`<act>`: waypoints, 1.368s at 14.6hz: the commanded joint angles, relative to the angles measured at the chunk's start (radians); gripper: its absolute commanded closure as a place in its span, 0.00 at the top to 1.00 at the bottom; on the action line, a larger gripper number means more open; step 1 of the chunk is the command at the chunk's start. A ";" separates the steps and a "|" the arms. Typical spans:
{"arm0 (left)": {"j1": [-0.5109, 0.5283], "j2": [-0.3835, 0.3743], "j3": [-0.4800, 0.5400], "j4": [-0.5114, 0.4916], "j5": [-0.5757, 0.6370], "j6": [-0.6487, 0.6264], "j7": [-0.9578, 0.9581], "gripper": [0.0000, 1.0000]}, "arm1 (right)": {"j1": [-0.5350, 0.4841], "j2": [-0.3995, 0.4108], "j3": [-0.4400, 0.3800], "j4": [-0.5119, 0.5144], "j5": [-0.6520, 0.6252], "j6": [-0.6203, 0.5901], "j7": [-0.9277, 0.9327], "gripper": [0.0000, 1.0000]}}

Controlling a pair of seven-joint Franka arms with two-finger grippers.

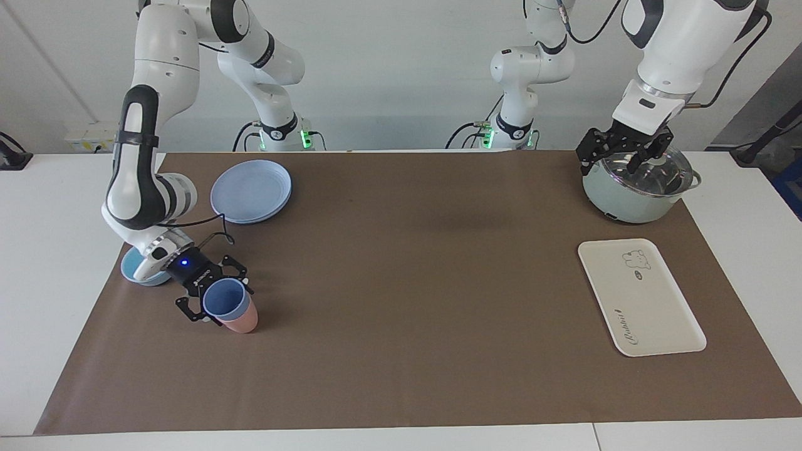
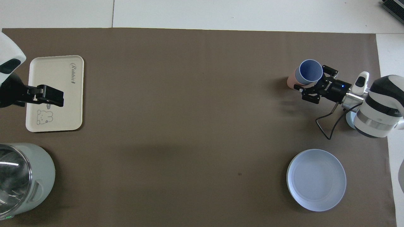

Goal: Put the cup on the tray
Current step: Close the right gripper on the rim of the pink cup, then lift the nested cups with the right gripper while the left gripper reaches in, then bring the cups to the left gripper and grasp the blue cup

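Facing view: the periwinkle-blue cup (image 1: 223, 302) is seen nested in a salmon-pink tumbler (image 1: 240, 321), the pair standing on the brown mat (image 1: 401, 313) toward the right arm's end of the desk (image 1: 37, 263). The cream-white tray (image 1: 639, 297) lies well apart from the cup, toward the left arm's end, and nothing is carried on it. The task is therefore judged to be at its first step: the cup is not yet lifted, and the separation from the pink tumbler, the carry across the mat and the setting down on the tray are all left.

The right hand (image 1: 210, 299) is placed at the cup's rim on the side nearer to the robots, its fingers set on either side of the cup's upper wall. The fingers are seen partly drawn in around the rim, but whether they press on the cup cannot be told; a grip is not confirmed. In the overhead view the same is shown: the cup (image 2: 309, 72) sits at the fingertips of the right hand (image 2: 311, 85).

A low light-blue bowl (image 1: 139, 270) lies just beside the right arm's wrist, nearer to the robots than the cup, and a round blue plate (image 1: 252, 190) lies nearer still.

The left hand (image 1: 617, 153) waits with its fingers spread wide in the air on the tray's side of a lidded pale-green pot (image 1: 639, 188), which stands nearer to the robots than the tray; nothing is held by it.
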 commanded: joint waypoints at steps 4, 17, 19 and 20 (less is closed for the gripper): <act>-0.011 -0.033 0.008 -0.037 -0.045 0.025 0.001 1.00 | 0.013 0.012 0.005 0.066 0.000 0.013 0.097 0.00; -0.192 0.055 0.010 -0.040 -0.519 0.311 -0.339 0.99 | 0.275 -0.295 0.003 0.085 -0.934 0.096 0.865 0.00; -0.276 0.098 0.008 -0.039 -0.542 0.396 -0.403 0.96 | 0.332 -0.315 0.005 0.092 -1.065 0.082 0.944 0.00; -0.317 0.134 0.008 -0.036 -0.561 0.470 -0.445 0.93 | 0.356 -0.324 0.005 0.092 -1.108 0.076 0.956 0.00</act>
